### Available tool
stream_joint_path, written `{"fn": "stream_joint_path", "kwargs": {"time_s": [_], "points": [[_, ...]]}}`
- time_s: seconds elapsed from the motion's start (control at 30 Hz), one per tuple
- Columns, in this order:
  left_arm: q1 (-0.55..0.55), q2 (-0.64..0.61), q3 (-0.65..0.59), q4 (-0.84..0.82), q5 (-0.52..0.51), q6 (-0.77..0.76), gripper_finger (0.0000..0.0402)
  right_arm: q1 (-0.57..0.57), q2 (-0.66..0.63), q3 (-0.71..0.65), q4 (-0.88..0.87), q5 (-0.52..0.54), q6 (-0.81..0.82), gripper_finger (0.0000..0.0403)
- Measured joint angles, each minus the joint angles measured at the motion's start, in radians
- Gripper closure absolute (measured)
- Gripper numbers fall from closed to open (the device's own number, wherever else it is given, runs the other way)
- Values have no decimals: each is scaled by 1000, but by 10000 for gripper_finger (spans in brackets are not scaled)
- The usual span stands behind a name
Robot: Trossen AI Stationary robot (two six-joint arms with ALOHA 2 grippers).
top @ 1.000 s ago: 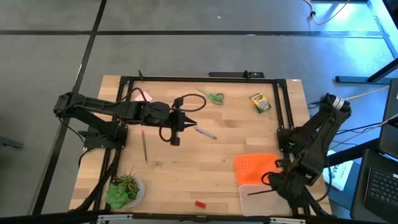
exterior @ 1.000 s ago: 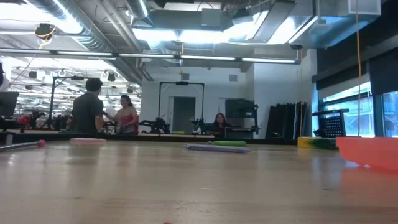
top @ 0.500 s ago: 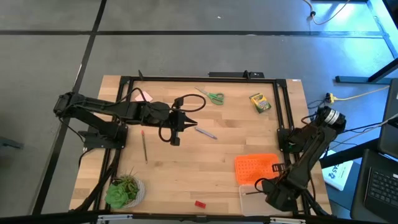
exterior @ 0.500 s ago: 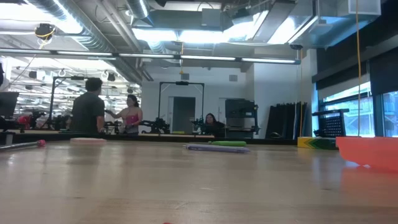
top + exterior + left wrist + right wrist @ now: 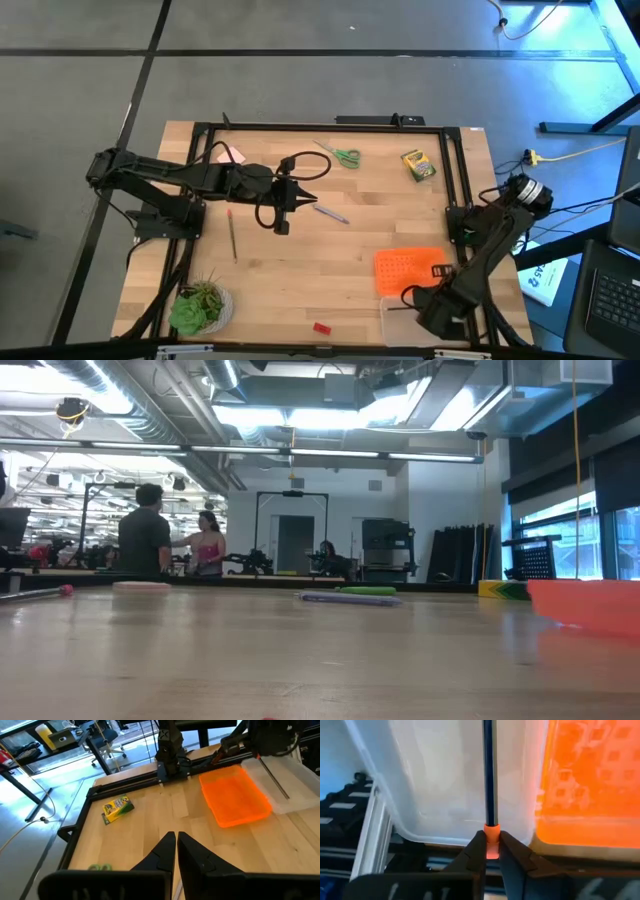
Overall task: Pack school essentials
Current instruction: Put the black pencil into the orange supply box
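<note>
My right gripper point(image 5: 416, 306) is at the near right, shut on a thin dark pencil point(image 5: 489, 770) that reaches out over the clear box point(image 5: 440, 795). My left gripper point(image 5: 300, 195) is shut and empty above mid-table, close to the purple pen point(image 5: 332, 213). The green-handled scissors point(image 5: 345, 156), the crayon box point(image 5: 418, 165) and the pink note pad point(image 5: 232, 154) lie flat at the far side. A second pencil point(image 5: 232, 235) lies at the left. The red eraser point(image 5: 321, 327) lies near the front edge. My right gripper pinches the pencil's orange end point(image 5: 491, 834) between its two fingertips. The fingers point steeply down and lie across the pencil. The shaft point(image 5: 397, 308) sticks out from them over the clear box; whether it touches the box I cannot tell.
The orange perforated lid point(image 5: 408, 270) lies right beside the clear box point(image 5: 398, 322), on its far side. A potted plant point(image 5: 200, 305) stands at the near left corner. A black frame point(image 5: 320, 126) runs round the table. People stand in the room beyond point(image 5: 165, 540).
My right gripper has gone lower, carrying the pencil down toward the clear box. The orange lid has shifted slightly toward the left. My left arm has kept still.
</note>
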Motion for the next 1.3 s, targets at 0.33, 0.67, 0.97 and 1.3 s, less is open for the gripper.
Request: {"fn": "stream_joint_path", "kwargs": {"time_s": [0.33, 0.67, 0.97, 1.3], "points": [[-27, 0, 0, -13, 0, 2, 388, -73, 30, 0, -6, -6, -56, 361], [-33, 0, 0, -17, 0, 2, 388, -132, 29, 0, 4, 85, -59, 361], [-33, 0, 0, -36, 0, 5, 388, -131, 29, 0, 84, 107, -59, 361], [-33, 0, 0, -51, 23, 5, 388, -131, 46, 0, 126, 107, -53, 361]]}}
